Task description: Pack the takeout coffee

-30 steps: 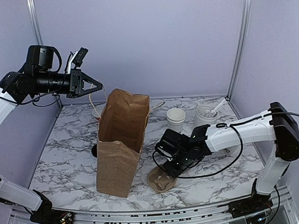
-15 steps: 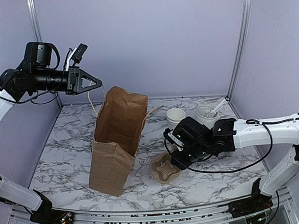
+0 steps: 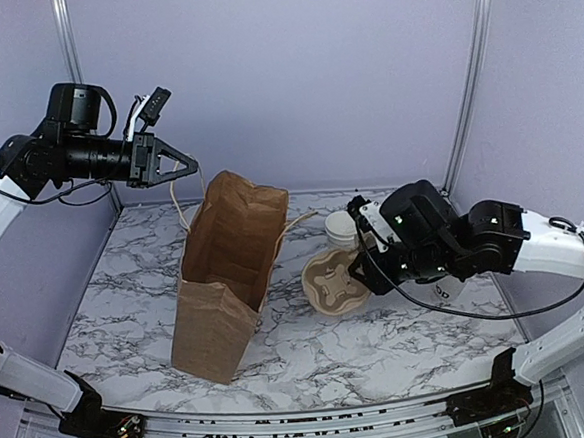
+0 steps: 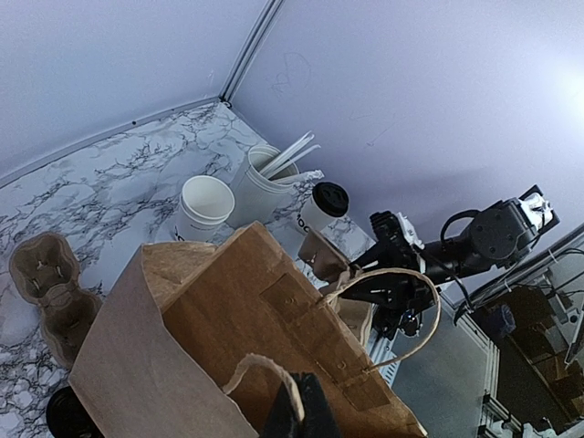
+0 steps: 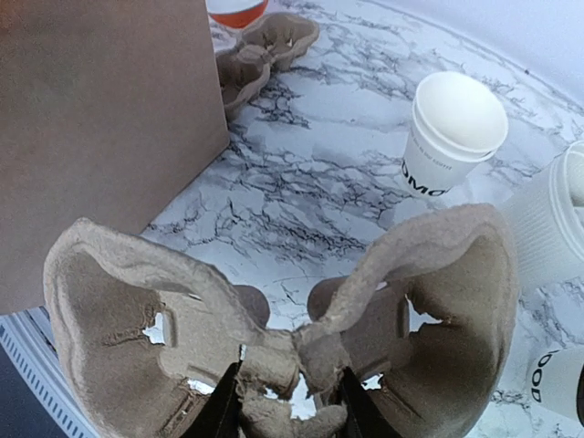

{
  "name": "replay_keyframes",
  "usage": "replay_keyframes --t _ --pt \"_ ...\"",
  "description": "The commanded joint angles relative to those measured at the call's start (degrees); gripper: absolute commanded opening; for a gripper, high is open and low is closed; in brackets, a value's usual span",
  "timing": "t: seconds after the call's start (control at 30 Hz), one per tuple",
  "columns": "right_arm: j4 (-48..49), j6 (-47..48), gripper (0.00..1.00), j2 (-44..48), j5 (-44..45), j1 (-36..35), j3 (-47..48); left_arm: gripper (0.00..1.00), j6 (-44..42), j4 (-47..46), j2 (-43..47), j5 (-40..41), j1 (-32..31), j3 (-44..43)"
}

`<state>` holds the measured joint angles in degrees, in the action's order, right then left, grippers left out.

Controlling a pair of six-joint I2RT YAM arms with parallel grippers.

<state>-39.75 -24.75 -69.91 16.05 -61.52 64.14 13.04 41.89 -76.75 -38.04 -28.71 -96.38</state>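
Note:
The takeout coffee (image 4: 321, 205), a small white cup with a black lid on it, stands beside the utensil tub; its lettered side shows in the right wrist view (image 5: 557, 383). In the top view my right arm mostly hides it. My left gripper (image 3: 190, 169) is shut on a handle of the open brown paper bag (image 3: 226, 274), holding it up high; the fingertips (image 4: 306, 415) pinch the handle loop. My right gripper (image 3: 361, 274) is shut on a pulp cup carrier (image 5: 182, 338), held in the air right of the bag (image 5: 100, 119).
An open white cup with lettering (image 5: 453, 132) stands near the back, also in the top view (image 3: 341, 228). A taller white tub with utensils (image 4: 260, 182) is beside it. More pulp carriers (image 4: 50, 292) and a dark round object (image 4: 68, 415) lie behind the bag.
My right gripper lifted the pulp carrier off the front of the table and carried it up and back towards the cups. The bag shifted slightly left. My left gripper barely moved.

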Motion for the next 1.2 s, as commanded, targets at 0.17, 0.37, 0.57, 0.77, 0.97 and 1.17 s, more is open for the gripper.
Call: replay_keyframes --t 0.17,0.37,0.57,0.77,0.97,1.17 --pt "-5.8 3.15 0.3 5.2 3.72 2.44 12.1 0.0 -1.06 0.03 -0.25 -0.8 -2.81 -0.86" --pt "-7.44 6.93 0.3 4.59 5.18 3.91 19.7 0.0 -1.17 0.03 -1.81 -0.66 -5.4 -1.59" --pt "-7.14 12.14 0.31 1.61 6.49 4.16 28.35 0.0 -1.09 0.02 -3.42 -0.28 -8.38 -2.77" --pt "-2.27 16.42 0.32 -1.69 -0.42 4.12 30.72 0.0 -0.47 0.01 -4.41 0.44 -9.61 -4.78" --pt "3.82 20.53 0.32 -5.4 -9.24 2.28 30.28 0.0 -0.38 0.03 -4.85 0.38 -11.75 -5.74" --pt "7.09 24.05 0.32 -8.55 -15.15 -1.16 29.85 0.0 -0.32 -0.07 -5.46 0.35 -12.37 -5.99"
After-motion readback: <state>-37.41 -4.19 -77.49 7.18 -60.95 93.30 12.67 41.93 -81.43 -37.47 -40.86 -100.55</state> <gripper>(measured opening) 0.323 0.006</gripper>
